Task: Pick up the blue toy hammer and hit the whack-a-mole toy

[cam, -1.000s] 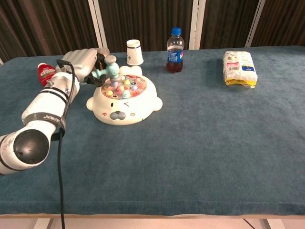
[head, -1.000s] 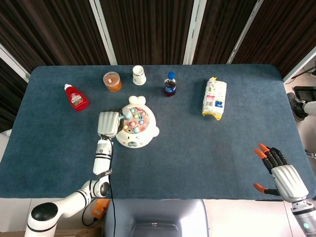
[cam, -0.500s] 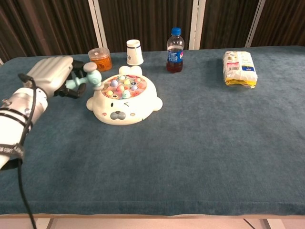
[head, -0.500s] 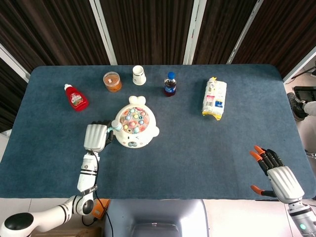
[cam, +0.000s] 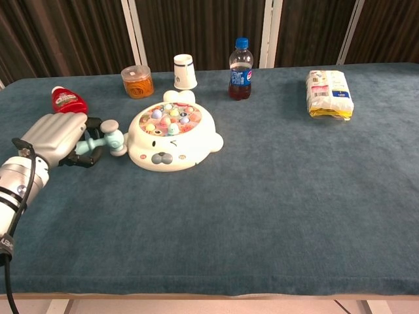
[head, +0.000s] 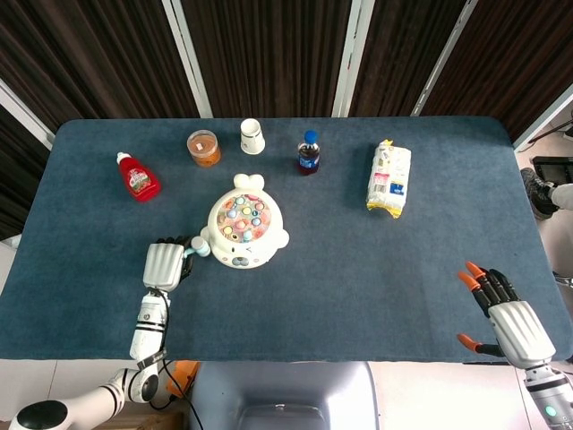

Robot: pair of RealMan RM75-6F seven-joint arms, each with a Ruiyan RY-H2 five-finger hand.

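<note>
The whack-a-mole toy [head: 243, 232] [cam: 173, 135], white and round with coloured pegs on top, sits left of the table's middle. My left hand [head: 165, 265] [cam: 54, 136] grips the handle of the pale blue toy hammer [head: 198, 247] [cam: 108, 139] just left of the toy. The hammer head is low, beside the toy's left rim, near the cloth. My right hand [head: 507, 315] hovers at the table's near right corner with its orange-tipped fingers spread and nothing in it. The chest view does not show it.
Along the back are a red ketchup bottle [head: 138, 176] [cam: 67, 100] on its side, an orange-filled tub [head: 203, 148] [cam: 137, 81], a white paper cup [head: 252, 136] [cam: 184, 71] and a cola bottle [head: 309, 153] [cam: 240, 69]. A snack packet [head: 389, 178] [cam: 329, 93] lies at the back right.
My left hand has drawn back left and down from above the toy, carrying the hammer off the pegs to beside the toy's left rim. The right hand has barely shifted.
</note>
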